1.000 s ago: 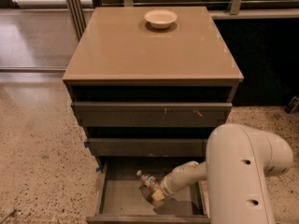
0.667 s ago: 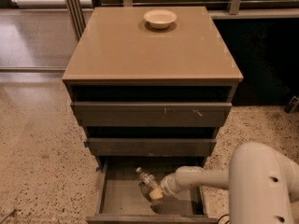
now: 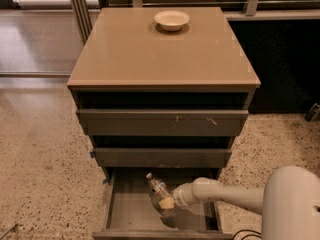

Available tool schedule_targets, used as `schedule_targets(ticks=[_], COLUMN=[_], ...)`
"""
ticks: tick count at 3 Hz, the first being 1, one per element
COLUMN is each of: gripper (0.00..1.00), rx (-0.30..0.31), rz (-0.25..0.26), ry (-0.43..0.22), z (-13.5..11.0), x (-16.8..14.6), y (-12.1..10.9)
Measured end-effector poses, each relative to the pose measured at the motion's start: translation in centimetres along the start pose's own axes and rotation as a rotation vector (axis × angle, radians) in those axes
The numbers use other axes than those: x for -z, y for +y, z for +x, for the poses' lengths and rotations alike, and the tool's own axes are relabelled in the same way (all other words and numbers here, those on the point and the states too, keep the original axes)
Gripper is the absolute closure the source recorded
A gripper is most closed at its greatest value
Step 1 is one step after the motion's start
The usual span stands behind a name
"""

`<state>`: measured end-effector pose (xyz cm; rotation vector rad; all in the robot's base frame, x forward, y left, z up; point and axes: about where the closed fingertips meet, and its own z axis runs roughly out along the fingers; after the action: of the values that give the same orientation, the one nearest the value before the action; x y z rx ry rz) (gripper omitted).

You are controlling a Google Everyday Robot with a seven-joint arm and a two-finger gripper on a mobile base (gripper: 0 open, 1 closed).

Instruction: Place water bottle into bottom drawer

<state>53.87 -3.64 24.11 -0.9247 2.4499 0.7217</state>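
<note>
The bottom drawer is pulled open under the tan-topped cabinet. The water bottle, clear with a white cap and a red, white and green label band, is tilted inside the drawer with its cap pointing up and left. My gripper reaches into the drawer from the right on a white arm and holds the bottle at its lower end, just above the drawer floor. The bottle's base is hidden behind the gripper.
A cream shallow bowl stands at the back of the cabinet top. Two shallower drawers above are slightly open. My white arm housing fills the lower right. Speckled floor lies on both sides.
My arm housing has dropped lower and moved right in view. The gripper with the bottle has stayed at nearly the same place in the drawer.
</note>
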Motion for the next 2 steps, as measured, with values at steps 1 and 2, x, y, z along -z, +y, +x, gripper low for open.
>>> schedule_targets(ticks=[1, 2], gripper=[1.0, 1.0], rx=[-0.035, -0.186], rz=[0.033, -0.042], ry=[-0.009, -0.1], z=[1.1, 3.3], x=[-0.9, -3.0], y=[-1.0, -1.9])
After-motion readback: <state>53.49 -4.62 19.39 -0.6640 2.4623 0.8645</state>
